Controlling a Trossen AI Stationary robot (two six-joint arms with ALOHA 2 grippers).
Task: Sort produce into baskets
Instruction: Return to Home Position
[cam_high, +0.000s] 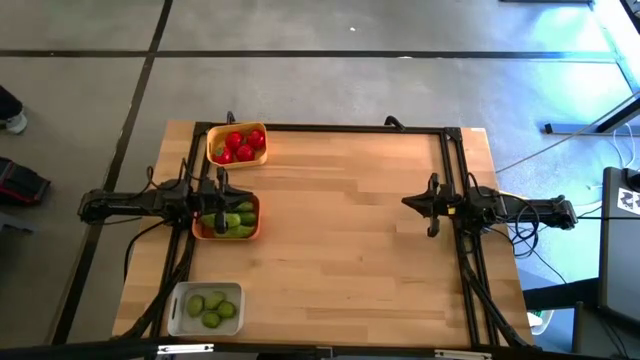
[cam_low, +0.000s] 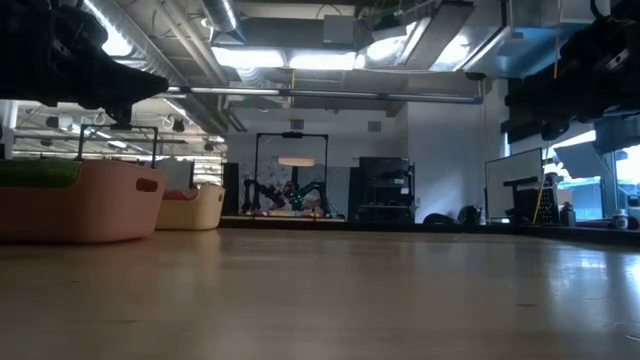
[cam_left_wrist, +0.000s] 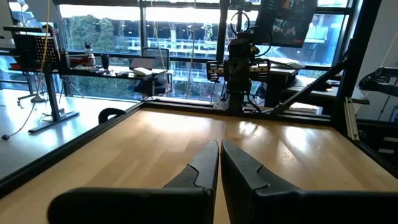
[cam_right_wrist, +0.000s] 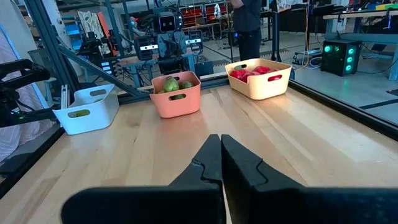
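Three baskets stand along the table's left side. The yellow basket (cam_high: 237, 144) at the far left holds red tomato-like pieces (cam_right_wrist: 250, 72). The orange basket (cam_high: 227, 217) holds green cucumber-like pieces (cam_right_wrist: 175, 84). The white-grey basket (cam_high: 205, 308) near the front holds lime-like pieces (cam_high: 212, 307). My left gripper (cam_left_wrist: 219, 149) is shut and empty, level above the orange basket, pointing toward the table's right. My right gripper (cam_right_wrist: 221, 142) is shut and empty above the table's right side, pointing left.
The wooden table top (cam_high: 340, 250) between the two arms is bare. A dark frame rail (cam_high: 340, 128) runs along the far edge and down both sides. A person (cam_right_wrist: 249, 28) stands in the room beyond the table's left side.
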